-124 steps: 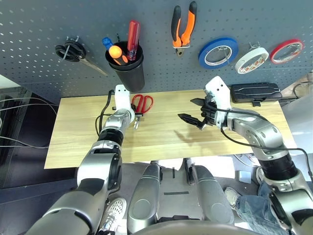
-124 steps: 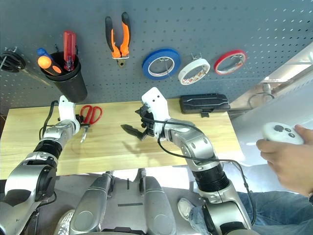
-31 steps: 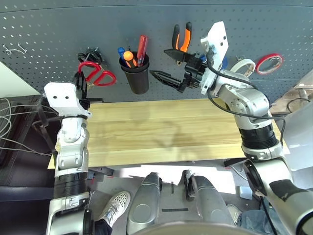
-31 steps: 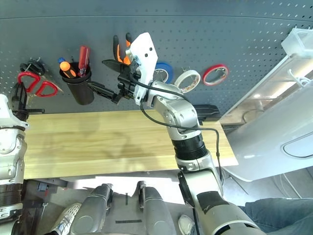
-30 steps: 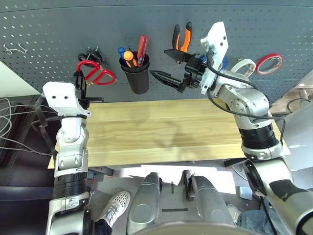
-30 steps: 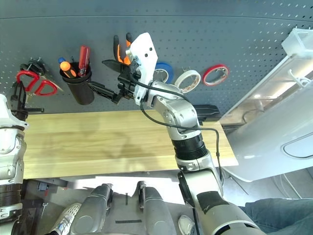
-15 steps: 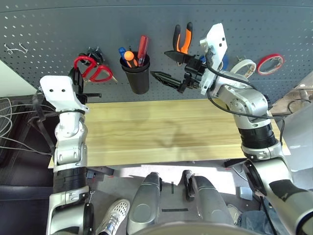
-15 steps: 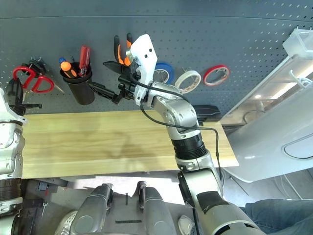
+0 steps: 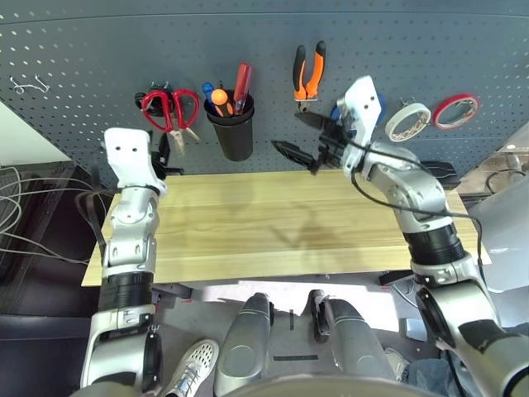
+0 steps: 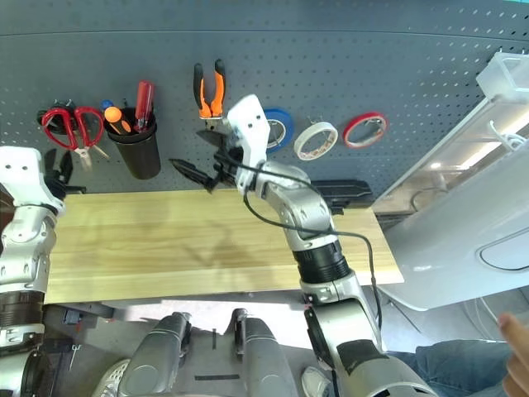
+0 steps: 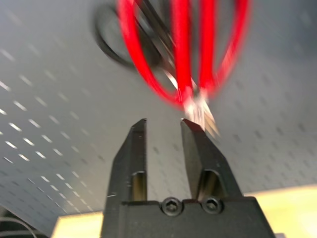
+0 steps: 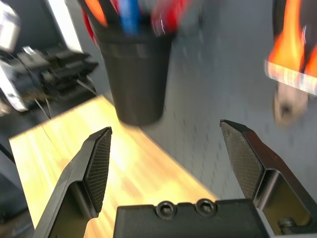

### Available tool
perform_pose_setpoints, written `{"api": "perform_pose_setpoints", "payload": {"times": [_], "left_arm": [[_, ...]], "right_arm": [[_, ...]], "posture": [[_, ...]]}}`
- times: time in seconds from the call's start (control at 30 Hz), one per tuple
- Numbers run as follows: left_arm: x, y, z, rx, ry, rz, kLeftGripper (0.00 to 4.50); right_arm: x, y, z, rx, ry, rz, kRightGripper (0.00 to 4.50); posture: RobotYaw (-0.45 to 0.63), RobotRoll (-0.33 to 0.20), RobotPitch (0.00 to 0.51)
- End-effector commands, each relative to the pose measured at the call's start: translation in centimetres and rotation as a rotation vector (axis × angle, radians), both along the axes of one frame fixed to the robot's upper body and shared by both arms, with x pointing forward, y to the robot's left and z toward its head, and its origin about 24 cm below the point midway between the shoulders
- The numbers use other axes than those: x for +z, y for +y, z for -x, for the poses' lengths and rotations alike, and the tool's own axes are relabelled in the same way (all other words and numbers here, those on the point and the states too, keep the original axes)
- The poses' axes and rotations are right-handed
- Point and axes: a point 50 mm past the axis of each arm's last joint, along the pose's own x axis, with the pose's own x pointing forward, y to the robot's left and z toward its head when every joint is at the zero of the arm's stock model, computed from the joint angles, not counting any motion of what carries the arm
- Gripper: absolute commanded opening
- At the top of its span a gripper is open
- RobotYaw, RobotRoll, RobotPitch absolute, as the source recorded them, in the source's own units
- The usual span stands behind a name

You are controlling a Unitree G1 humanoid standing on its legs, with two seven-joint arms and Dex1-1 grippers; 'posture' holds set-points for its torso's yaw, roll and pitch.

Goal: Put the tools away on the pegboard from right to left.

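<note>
You left the red-handled scissors (image 9: 169, 108) hanging on the dark blue-grey pegboard (image 9: 83, 50); left claw (image 11: 163, 126) released, right claw (image 12: 171, 144) spread wide, empty.

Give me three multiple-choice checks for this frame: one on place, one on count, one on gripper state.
1. Where are the red-handled scissors?
A. on the table
B. hanging on the pegboard left of the black cup
C. in the cup

2. How many tape rolls hang on the pegboard?
A. one
B. three
C. five

3. How does the right gripper stand?
A. open, holding nothing
B. shut on pliers
C. shut on a tape roll

Key: 1 B, they hang beside the cup; 2 B, blue, whitish and red rolls show; 3 A, its fingers are spread wide with nothing between them.
</note>
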Motion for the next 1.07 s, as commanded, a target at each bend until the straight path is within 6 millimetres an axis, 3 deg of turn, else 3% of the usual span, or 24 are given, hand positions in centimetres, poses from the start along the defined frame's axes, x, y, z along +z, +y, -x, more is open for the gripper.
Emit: {"api": "perform_pose_setpoints", "payload": {"times": [0.03,0.23,0.4,0.57,0.77,1.07], "left_arm": [[-3.6,-1.1,0.7,-0.066,0.171,0.013,2.06],[-6.4,-1.7,1.4,-0.036,0.276,0.046,2.95],[-7.5,-1.7,1.4,0.001,0.307,0.039,3.65],[-8.1,-2.0,1.0,0.014,0.331,0.034,4.47],[-8.5,-2.9,0.1,0.008,0.339,0.039,4.47],[-8.9,-3.8,-0.5,0.021,0.371,0.03,4.47]], "right_arm": [[-3.4,-0.6,-0.2,-0.053,0.061,0.056,4.5],[-8.9,-3.2,-1.2,-0.283,0.148,0.115,4.5],[-11.4,-6.9,-2.4,-0.584,0.189,0.105,4.5],[-12.1,-11.0,-3.1,-0.817,0.222,0.107,4.5],[-12.0,-14.7,-3.3,-0.942,0.282,0.077,4.5],[-11.5,-17.5,-3.1,-0.966,0.29,0.088,4.5]], "posture": [[0.1,0.0,0.185],[0.11,0.0,0.191],[0.09,0.0,0.196],[0.07,0.0,0.2],[0.03,0.0,0.212],[0.03,0.0,0.207]]}}
